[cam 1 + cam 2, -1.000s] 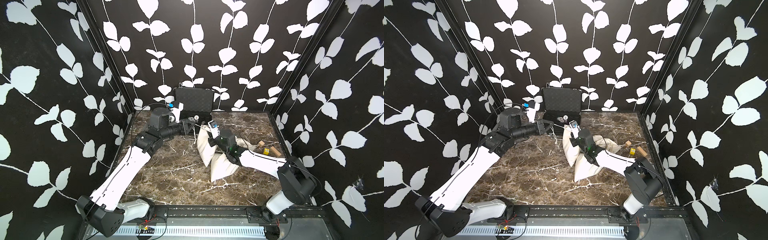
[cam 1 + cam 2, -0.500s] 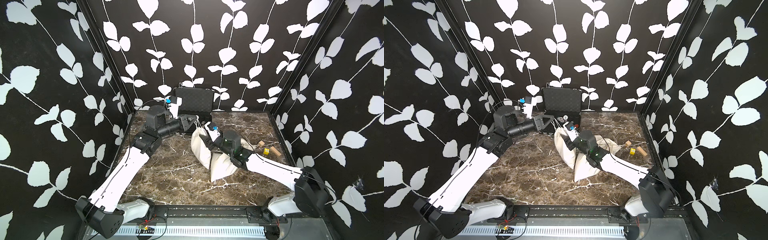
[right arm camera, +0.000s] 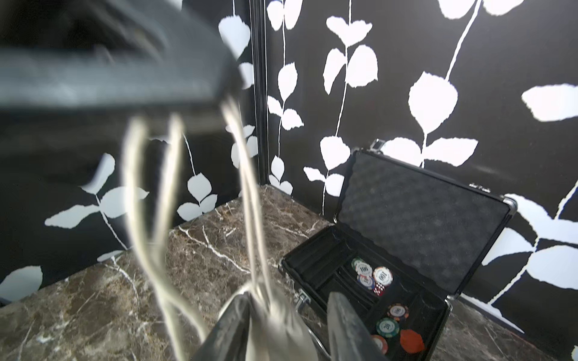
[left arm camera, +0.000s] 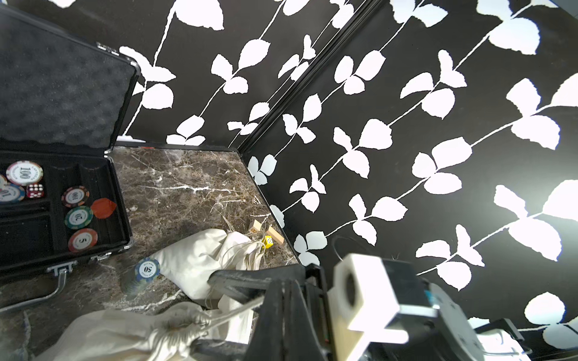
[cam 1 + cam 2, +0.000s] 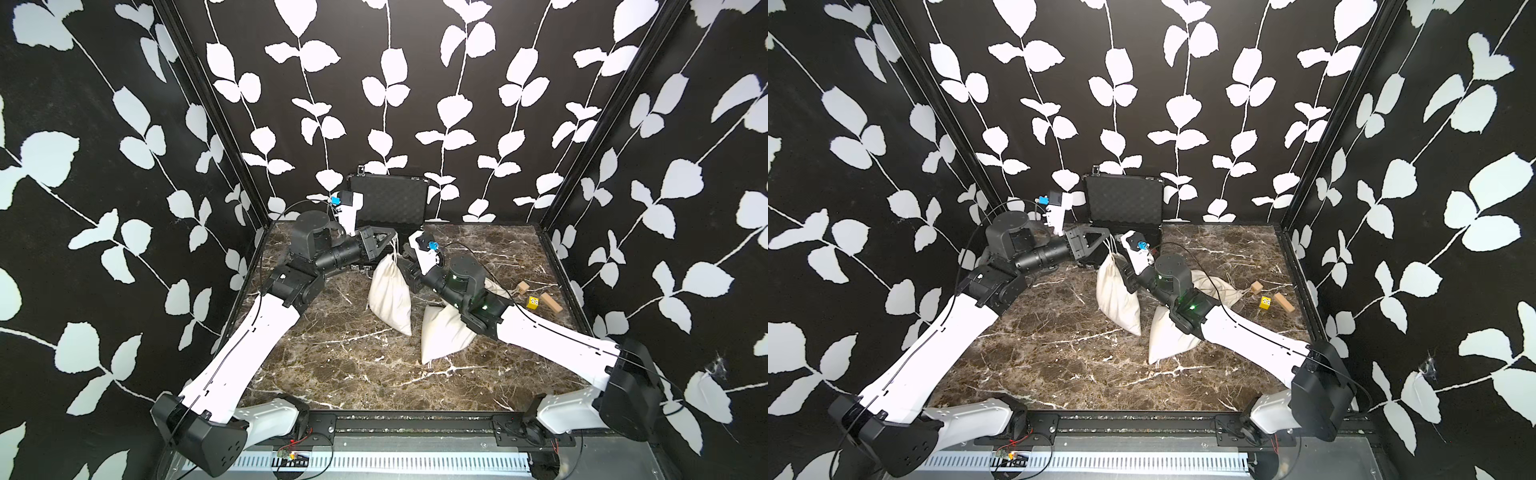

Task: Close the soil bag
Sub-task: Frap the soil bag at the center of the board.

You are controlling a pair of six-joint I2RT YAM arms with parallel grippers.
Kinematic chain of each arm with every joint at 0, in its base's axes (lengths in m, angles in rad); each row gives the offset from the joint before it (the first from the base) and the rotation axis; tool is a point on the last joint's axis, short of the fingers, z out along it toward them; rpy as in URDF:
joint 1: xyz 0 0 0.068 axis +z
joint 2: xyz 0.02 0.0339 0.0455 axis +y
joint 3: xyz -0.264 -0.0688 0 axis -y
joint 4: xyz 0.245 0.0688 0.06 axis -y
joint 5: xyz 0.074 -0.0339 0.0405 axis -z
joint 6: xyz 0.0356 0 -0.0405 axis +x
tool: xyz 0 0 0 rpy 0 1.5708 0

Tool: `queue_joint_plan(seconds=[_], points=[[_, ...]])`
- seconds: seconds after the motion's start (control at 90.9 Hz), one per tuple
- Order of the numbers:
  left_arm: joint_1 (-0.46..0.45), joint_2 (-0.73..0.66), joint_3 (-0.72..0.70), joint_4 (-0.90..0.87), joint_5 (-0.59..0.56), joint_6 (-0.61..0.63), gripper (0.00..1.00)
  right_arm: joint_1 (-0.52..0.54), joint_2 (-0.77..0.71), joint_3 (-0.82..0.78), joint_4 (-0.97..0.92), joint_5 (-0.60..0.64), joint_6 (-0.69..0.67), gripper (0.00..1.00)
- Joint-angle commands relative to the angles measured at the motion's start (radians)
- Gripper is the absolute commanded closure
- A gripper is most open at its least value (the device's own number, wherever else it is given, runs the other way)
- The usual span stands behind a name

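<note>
Just beneath the left hand (image 5: 389,240), on its drawstring (image 5: 394,249), the soil bag (image 5: 388,293).

The bag (image 5: 390,295) is matt cream cloth, creased, its cord (image 3: 134,168) pale string. The desk (image 5: 332,365) looks like polished brown marble, white-veined. At twelve o'clock the case (image 5: 388,199) has bright metal edging and dimpled black foam inside. At three o'clock the blocks (image 5: 550,302) are bare pale wood.

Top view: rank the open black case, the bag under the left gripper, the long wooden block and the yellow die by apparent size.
Black case, though farthest and partly hidden; bag; wooden block; yellow die.
</note>
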State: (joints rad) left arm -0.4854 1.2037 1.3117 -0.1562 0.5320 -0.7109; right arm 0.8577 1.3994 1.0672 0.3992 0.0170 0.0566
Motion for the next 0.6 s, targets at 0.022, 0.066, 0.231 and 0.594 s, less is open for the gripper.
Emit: queue_joint_plan(seconds=[0.022, 0.066, 0.231, 0.594], points=[[0.005, -0.036, -0.021, 0.09, 0.013, -0.021, 1.0, 0.027, 0.005, 0.045, 0.04, 0.087, 0.035, 0.56], [0.003, -0.035, -0.029, 0.101, 0.013, -0.03, 1.0, 0.031, 0.013, 0.057, 0.036, 0.098, 0.037, 0.55], [0.002, -0.032, -0.042, 0.128, 0.017, -0.049, 1.0, 0.052, 0.052, 0.102, -0.012, 0.18, 0.041, 0.62], [0.004, -0.056, -0.013, 0.137, -0.019, -0.051, 1.0, 0.053, 0.16, 0.006, -0.053, 0.533, 0.047, 0.89]])
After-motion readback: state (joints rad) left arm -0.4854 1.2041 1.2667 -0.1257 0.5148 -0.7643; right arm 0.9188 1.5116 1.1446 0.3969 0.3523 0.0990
